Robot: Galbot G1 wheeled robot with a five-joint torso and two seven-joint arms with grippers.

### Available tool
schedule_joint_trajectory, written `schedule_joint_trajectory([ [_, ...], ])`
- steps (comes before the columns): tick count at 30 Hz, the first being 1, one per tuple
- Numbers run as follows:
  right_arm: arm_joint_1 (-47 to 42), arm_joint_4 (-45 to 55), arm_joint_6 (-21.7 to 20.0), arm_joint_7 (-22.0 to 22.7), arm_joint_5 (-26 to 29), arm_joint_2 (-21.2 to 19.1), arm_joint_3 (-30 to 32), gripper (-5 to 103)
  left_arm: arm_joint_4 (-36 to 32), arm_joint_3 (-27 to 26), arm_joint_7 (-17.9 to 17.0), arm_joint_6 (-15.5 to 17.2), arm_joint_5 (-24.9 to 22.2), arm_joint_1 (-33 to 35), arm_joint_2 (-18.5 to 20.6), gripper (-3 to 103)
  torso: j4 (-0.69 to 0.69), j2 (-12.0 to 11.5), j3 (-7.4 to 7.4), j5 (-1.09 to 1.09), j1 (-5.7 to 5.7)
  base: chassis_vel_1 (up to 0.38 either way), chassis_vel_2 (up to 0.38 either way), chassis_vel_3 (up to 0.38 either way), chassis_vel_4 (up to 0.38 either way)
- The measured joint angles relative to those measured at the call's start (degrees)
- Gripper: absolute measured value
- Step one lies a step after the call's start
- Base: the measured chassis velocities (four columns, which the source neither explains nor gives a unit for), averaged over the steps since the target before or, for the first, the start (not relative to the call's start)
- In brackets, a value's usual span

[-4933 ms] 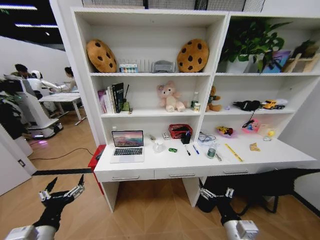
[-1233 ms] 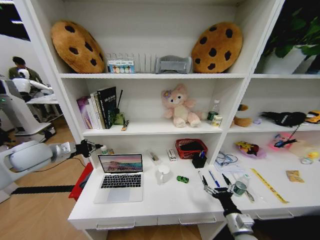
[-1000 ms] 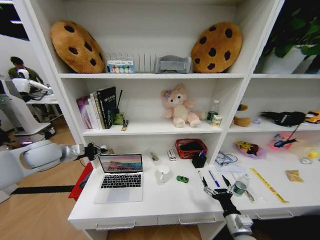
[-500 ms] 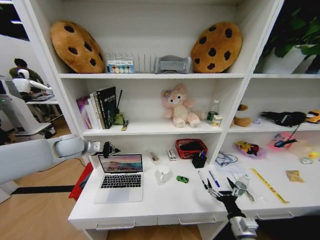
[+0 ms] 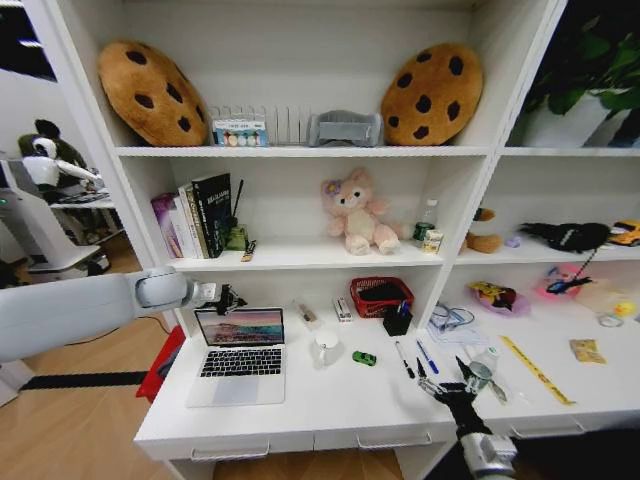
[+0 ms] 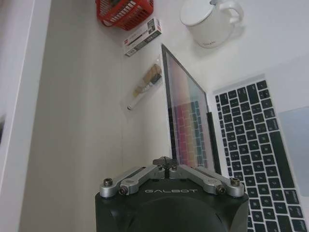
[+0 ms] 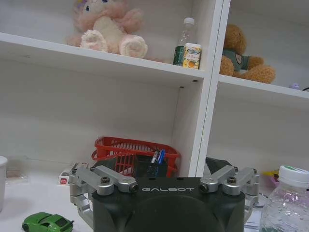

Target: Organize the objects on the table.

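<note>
A thin silver laptop (image 5: 243, 355) stands open on the left of the white table (image 5: 330, 398). My left gripper (image 5: 228, 298) hovers shut just above the top edge of its screen (image 6: 186, 116), touching nothing. A green toy car (image 5: 365, 358), loose pens (image 5: 403, 358) and a black pen cup (image 5: 397, 322) lie mid-table. My right gripper (image 5: 447, 386) is open low over the front edge, beside a small clear bottle (image 5: 483, 368). In the right wrist view the car (image 7: 47, 222) and bottle (image 7: 285, 203) flank that gripper.
A white mug (image 5: 323, 347) stands right of the laptop and a red basket (image 5: 380, 295) sits at the back. A yellow ruler (image 5: 535, 370) and small clutter lie to the right. Shelves above hold books, plush toys and cookie cushions.
My left arm has swung right, bringing its gripper from beside the shelf post to above the laptop screen. My right gripper has drifted slightly right, toward the bottle.
</note>
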Motion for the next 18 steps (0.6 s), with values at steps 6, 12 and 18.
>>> schedule_joint_trajectory([
  [6,0.2,0.3,-0.3,0.0,0.1,-0.2,-0.5,100,-2.3,4.0,1.4,-0.8,0.3,-3.6,-3.1,0,-0.01,0.0,0.00,0.00,0.00,0.000,0.000,0.000,0.000],
  [12,0.3,0.7,-0.4,0.0,0.1,-0.4,-0.6,100,-7.5,6.1,2.4,-0.4,1.8,-5.6,-7.5,0,-0.01,0.0,0.00,0.00,0.00,0.000,0.000,0.000,0.000],
  [18,0.2,1.0,-0.4,0.0,0.1,-0.5,-0.6,100,-11.3,7.3,3.0,0.7,3.4,-5.7,-11.1,0,-0.02,0.0,0.00,0.00,0.00,0.000,0.000,0.000,0.000],
])
